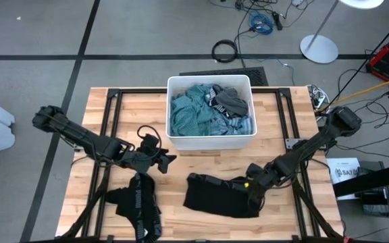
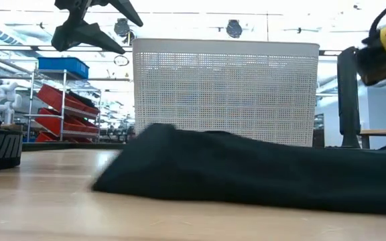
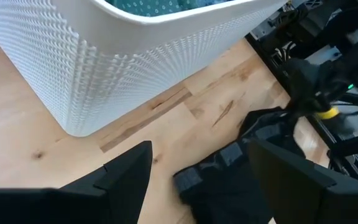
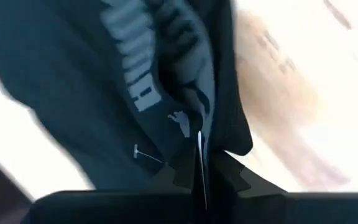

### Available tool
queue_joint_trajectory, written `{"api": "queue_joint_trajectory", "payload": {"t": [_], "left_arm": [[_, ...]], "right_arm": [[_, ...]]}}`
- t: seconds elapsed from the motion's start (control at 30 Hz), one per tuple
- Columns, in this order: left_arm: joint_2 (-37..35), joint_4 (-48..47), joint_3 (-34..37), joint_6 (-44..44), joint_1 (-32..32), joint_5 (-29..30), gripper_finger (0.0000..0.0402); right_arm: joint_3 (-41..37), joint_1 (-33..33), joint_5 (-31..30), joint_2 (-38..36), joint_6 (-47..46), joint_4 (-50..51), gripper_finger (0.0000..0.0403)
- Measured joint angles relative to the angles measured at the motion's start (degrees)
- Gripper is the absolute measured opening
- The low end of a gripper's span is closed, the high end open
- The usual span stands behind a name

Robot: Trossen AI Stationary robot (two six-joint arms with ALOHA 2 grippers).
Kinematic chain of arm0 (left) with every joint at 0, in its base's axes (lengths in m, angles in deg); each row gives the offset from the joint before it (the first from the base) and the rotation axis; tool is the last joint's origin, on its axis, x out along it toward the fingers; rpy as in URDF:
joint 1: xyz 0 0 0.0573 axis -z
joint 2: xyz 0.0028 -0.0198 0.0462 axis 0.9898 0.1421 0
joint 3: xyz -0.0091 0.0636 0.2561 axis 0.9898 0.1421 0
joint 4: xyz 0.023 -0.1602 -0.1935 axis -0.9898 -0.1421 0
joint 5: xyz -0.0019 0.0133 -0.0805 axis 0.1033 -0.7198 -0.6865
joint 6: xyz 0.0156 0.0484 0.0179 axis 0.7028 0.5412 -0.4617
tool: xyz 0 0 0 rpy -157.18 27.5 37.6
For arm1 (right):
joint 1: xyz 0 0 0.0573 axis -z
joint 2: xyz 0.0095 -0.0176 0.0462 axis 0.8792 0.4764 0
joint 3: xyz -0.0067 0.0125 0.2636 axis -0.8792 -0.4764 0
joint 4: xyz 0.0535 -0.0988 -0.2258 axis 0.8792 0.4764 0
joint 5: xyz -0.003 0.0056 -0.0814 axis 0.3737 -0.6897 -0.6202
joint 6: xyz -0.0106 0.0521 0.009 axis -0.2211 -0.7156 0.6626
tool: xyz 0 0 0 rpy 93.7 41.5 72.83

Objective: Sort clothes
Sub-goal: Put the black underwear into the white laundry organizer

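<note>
Right gripper (image 1: pixel 254 191) low over the near middle of the table, fingers pressed together on a fold of the flat black fabric garment (image 1: pixel 218 194); in the right wrist view the same black garment (image 4: pixel 135 81) fills the picture, white lettering across it. Left gripper (image 1: pixel 162 160) to the left of that, raised off the wood, fingers spread wide apart with nothing between them; both dark fingers (image 3: pixel 120 177) visible in its wrist view above planks and black fabric. Just beside it toward the near edge, a second black garment with white lettering (image 1: pixel 140 209), crumpled and partly draped over the table's front.

Beyond both grippers, the white rectangular plastic bin (image 1: pixel 175 138) with perforated walls at the far middle of the table, upright, holding a heap of teal-green and light blue clothes (image 1: pixel 194 111) with a dark piece on top toward the right. Bin well apart from the flat garment; in the low view it rises directly behind it.

Underneath, a light wooden slatted table (image 1: pixel 282 121) on a black metal frame. Around it, grey floor with black tape lines, coiled cables (image 1: pixel 225 50), a round white lamp base (image 1: pixel 318 48). Level across the table, red shelving (image 2: pixel 66 110) and a blue crate (image 2: pixel 62 65) in a bright hall.
</note>
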Motion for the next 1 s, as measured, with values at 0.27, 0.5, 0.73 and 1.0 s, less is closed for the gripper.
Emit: {"api": "queue_joint_trajectory", "payload": {"t": [0.27, 0.5, 0.73, 1.0], "left_arm": [[0.00, 0.15, 0.01, 1.44, 0.00, 0.02, 0.0278], [0.00, 0.45, 0.01, 2.94, 0.00, 1.02, 0.0278], [0.00, 1.55, 0.01, 5.15, -0.11, 1.81, 0.0278], [0.00, 1.67, -0.02, 5.39, -0.28, 1.81, 0.0278]], "right_arm": [[0.00, -0.15, 0.68, -10.41, -4.57, -6.79, 0.0004], [0.11, 4.40, -0.40, -11.00, -3.31, -22.22, 0.0002], [0.11, 12.65, -3.80, -4.59, 2.96, -35.83, 0.0001], [4.60, 18.65, -0.21, 8.86, 9.49, -49.06, 0.0000]]}}
